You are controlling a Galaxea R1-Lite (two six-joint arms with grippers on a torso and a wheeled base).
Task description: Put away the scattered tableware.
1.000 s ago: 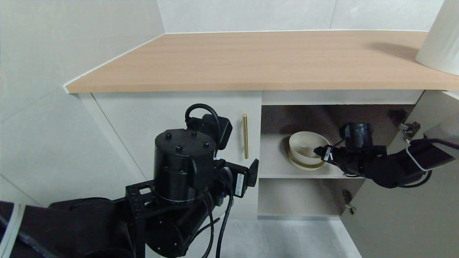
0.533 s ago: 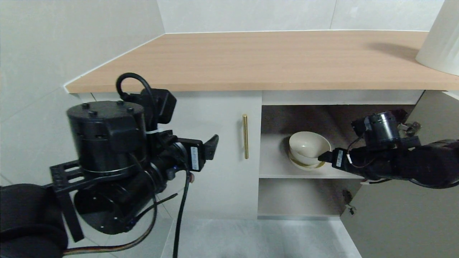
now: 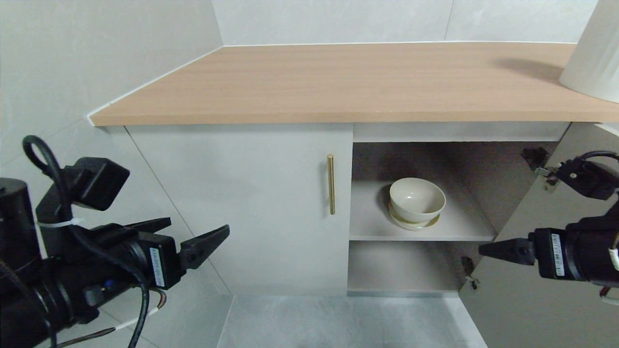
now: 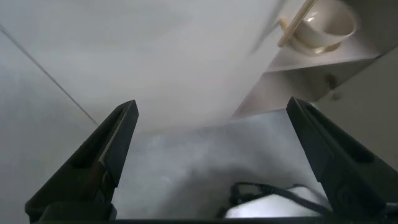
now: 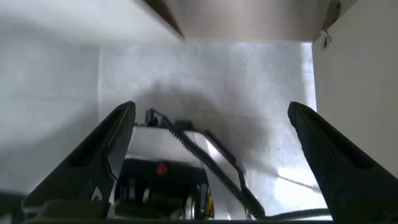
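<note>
The right gripper (image 3: 494, 250) has its fingers spread wide apart, as the right wrist view shows. It hangs in front of the cabinet (image 3: 290, 133), out from the lower right corner of the open compartment and close to the swung-out right door (image 3: 532, 309). Its tip points toward the compartment at about the level of the space under the shelf (image 3: 464, 227).

The left gripper (image 3: 193, 232) is also parted, with one finger above the other and a clear gap between them. It hangs low in front of the cabinet's left end, before the outer edge of the closed left door (image 3: 242, 203), and points toward that door.

The bowl (image 3: 417, 199) stands upright inside the cabinet, on the shelf in the open right compartment, left of the shelf's middle. It rests on a small plate (image 3: 415, 225) whose yellowish rim shows beneath it. The bowl lies above and to the left of the right gripper and is well apart from it. It lies far to the right of the left gripper, with the closed door and its upright brass handle (image 3: 331, 183) between them. Neither gripper touches the bowl or the plate.

The wooden countertop (image 3: 338, 82) caps the cabinet, and a white rounded object (image 3: 592, 53) stands at its right end.
</note>
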